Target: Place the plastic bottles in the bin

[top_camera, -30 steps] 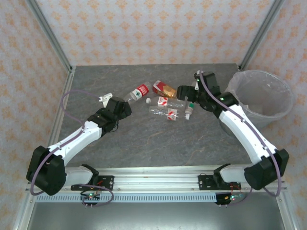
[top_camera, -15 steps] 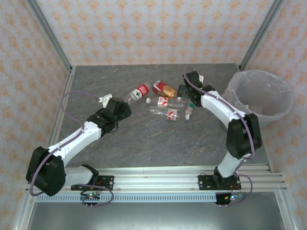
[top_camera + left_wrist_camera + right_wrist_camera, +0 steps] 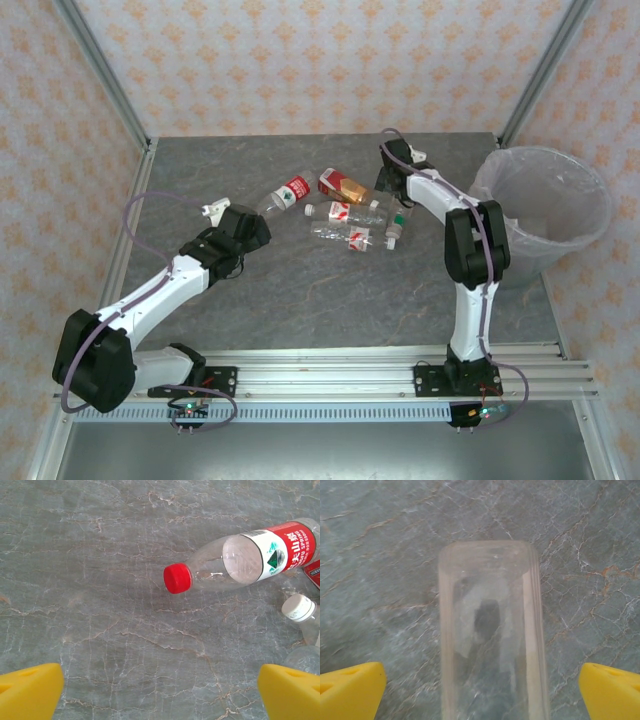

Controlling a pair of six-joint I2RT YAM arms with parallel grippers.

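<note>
While both tools stand with jaws wide apart and empty, I work the right gripper, poised above a clear bottle centred between its sides. The plastic bottles lie clustered on the table, left of the bin. The red-capped bottle, farthest from the bin, lies ahead of the left gripper. For a sound grasp, I judge: descend straight, keep the body centred, close softly on the thin wall at mid-length, then lift clear before swinging towards the bin
</note>
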